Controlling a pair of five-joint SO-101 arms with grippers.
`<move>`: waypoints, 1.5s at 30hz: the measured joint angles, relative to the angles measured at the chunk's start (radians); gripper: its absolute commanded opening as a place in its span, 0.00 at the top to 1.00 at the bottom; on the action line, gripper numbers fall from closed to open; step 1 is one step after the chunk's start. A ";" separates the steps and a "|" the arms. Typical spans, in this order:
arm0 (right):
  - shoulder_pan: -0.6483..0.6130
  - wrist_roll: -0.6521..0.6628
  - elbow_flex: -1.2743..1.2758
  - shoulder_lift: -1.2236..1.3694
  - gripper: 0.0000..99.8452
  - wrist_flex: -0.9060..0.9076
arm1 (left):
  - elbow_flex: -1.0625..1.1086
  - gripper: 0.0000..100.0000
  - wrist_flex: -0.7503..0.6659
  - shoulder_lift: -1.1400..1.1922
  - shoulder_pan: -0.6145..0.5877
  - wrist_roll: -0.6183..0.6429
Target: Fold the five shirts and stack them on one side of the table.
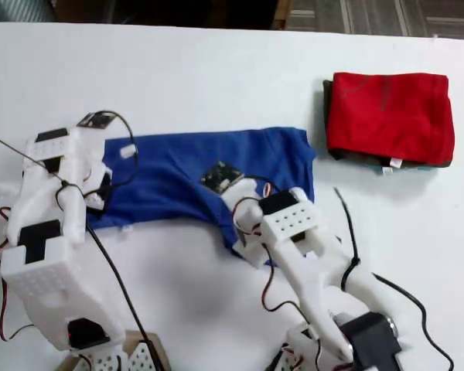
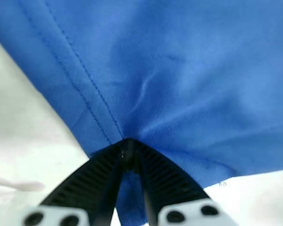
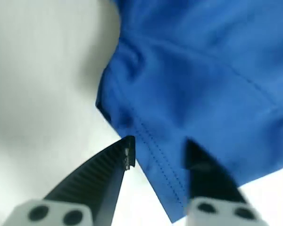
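Note:
A blue shirt [image 1: 209,174] lies spread across the middle of the table. My left gripper [image 2: 128,143] sits at the shirt's left edge [image 1: 99,197] and is shut on a pinch of blue fabric [image 2: 179,84] beside a stitched seam. My right gripper [image 3: 158,149] is open at the shirt's near edge [image 1: 243,232], with the stitched hem [image 3: 155,155] lying between its fingers. A folded red shirt [image 1: 390,116] tops a stack at the back right, and darker folded cloth [image 1: 328,116] peeks out under it.
The white table [image 1: 178,69] is bare behind the blue shirt and in front of the stack. Arm cables [image 1: 348,232] trail over the table near the right arm's base. The table's far edge [image 1: 216,28] runs along the top.

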 measured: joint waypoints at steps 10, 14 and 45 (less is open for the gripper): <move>0.008 0.097 0.005 0.173 0.70 -0.058 | 0.000 0.97 0.000 0.000 0.000 0.000; 0.014 0.097 -0.055 0.267 0.70 -0.055 | 0.000 0.97 0.000 0.000 0.000 0.000; 0.170 0.209 -0.516 0.364 0.98 0.153 | 0.000 0.97 0.000 0.000 0.000 0.000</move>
